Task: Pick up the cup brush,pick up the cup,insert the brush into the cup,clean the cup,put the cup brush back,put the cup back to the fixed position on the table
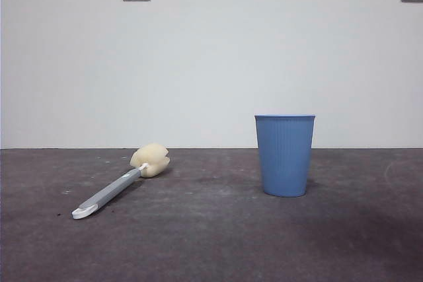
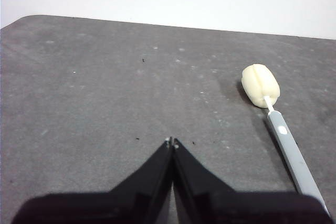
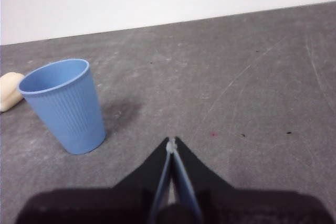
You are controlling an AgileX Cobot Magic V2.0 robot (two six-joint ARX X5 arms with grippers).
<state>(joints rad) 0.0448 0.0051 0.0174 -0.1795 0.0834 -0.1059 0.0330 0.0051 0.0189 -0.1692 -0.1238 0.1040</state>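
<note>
Currently, no step of the task appears to have begun; all six steps remain.

Front view: the cup brush (image 1: pixel 121 185) lies flat on the table (image 1: pixel 211 242), sponge head toward the wall, white looped end toward the camera. The cup (image 1: pixel 285 155) stands upright, well apart from the brush. Neither of my arms enters this view, so both are judged to be waiting.

Left wrist view: my left gripper (image 2: pixel 172 142) has its jaws closed tip to tip, holding nothing. The cup brush (image 2: pixel 278 129) lies ahead of the jaws and off to one side, not touching them. Its cream sponge head is the far end; the grey handle runs back toward my wrist and passes beside the jaws. The table (image 2: pixel 94 87) directly ahead of the jaws is bare apart from small specks.

Right wrist view: my right gripper (image 3: pixel 171 146) also has its jaws closed together and empty. The cup (image 3: pixel 64 106) stands upright ahead of the jaws and off to one side, near but apart from them, with its open mouth up and nothing inside. Part of the sponge head shows just beyond the cup.

Status, as a judgement: brush not picked up, cup not picked up, insertion, cleaning and both returns outstanding. The first move would require the left jaws to open and line up over the handle.
</note>
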